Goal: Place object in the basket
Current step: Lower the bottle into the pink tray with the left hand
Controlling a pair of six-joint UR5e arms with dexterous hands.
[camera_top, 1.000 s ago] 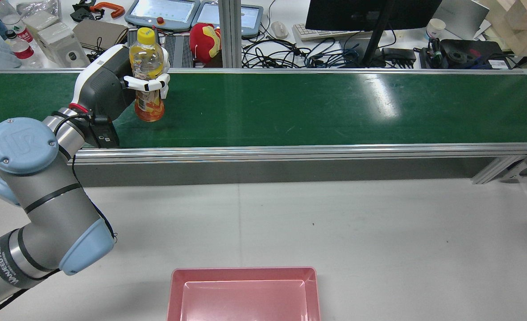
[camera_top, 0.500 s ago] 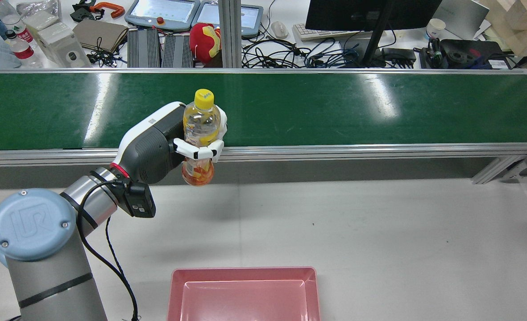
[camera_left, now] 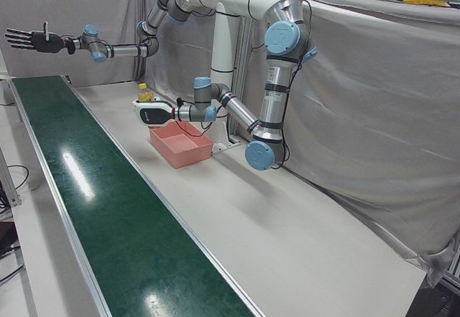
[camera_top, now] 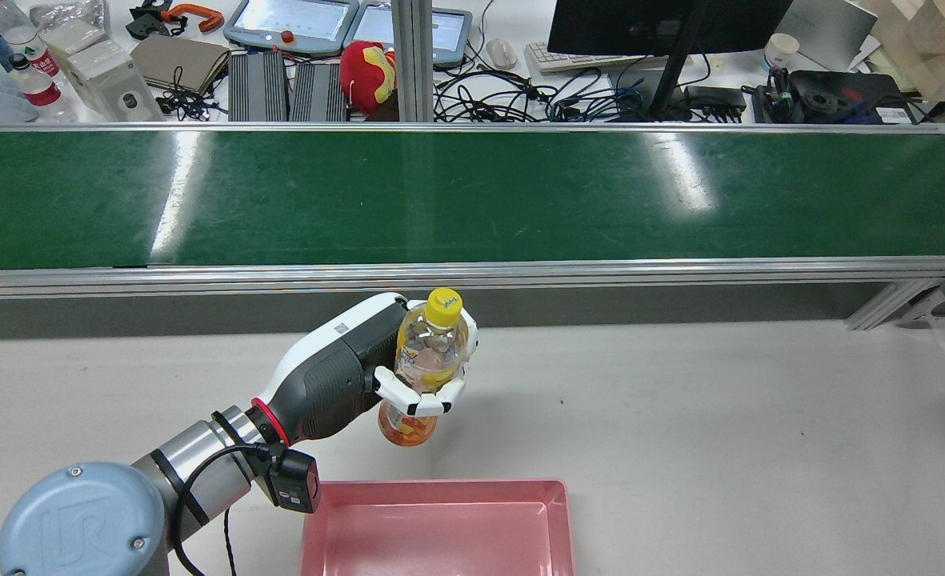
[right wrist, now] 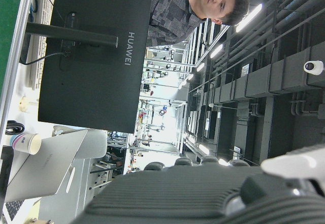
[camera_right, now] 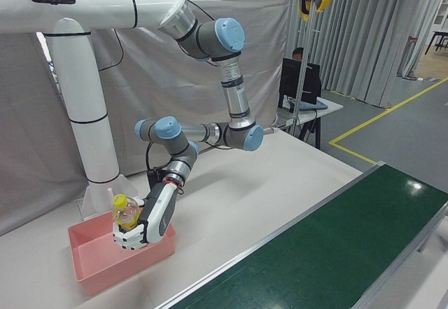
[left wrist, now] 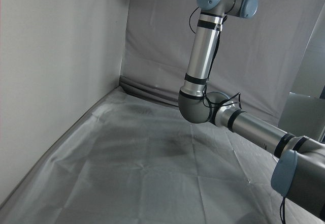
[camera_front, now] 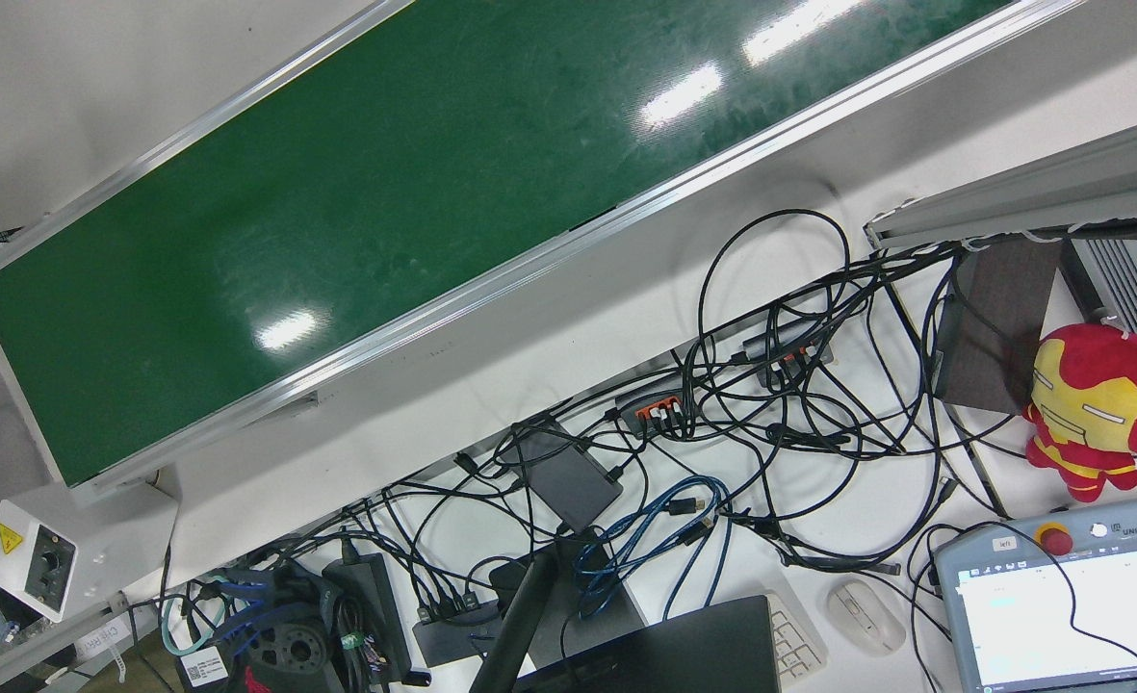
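Observation:
My left hand (camera_top: 344, 376) is shut on a clear bottle (camera_top: 428, 352) with a yellow cap and an orange label. It holds the bottle upright above the white table, just beyond the far left rim of the pink basket (camera_top: 440, 486). The hand (camera_right: 150, 221) and bottle (camera_right: 124, 212) also show in the right-front view, over the edge of the basket (camera_right: 105, 270). The left-front view shows the bottle (camera_left: 146, 95) beside the basket (camera_left: 183, 146). My right hand (camera_left: 29, 40) is raised high beyond the belt's far end, its fingers spread and empty.
The green conveyor belt (camera_top: 472, 192) runs across the table behind the bottle, with a metal rail (camera_top: 472, 272) along its near edge. Behind the belt is a desk with cables, a monitor (camera_top: 664, 24) and a red plush toy (camera_top: 368, 72).
My left hand has carried the bottle off the conveyor belt, toward the near side and to the right, and lower, to just beyond the basket's rim.

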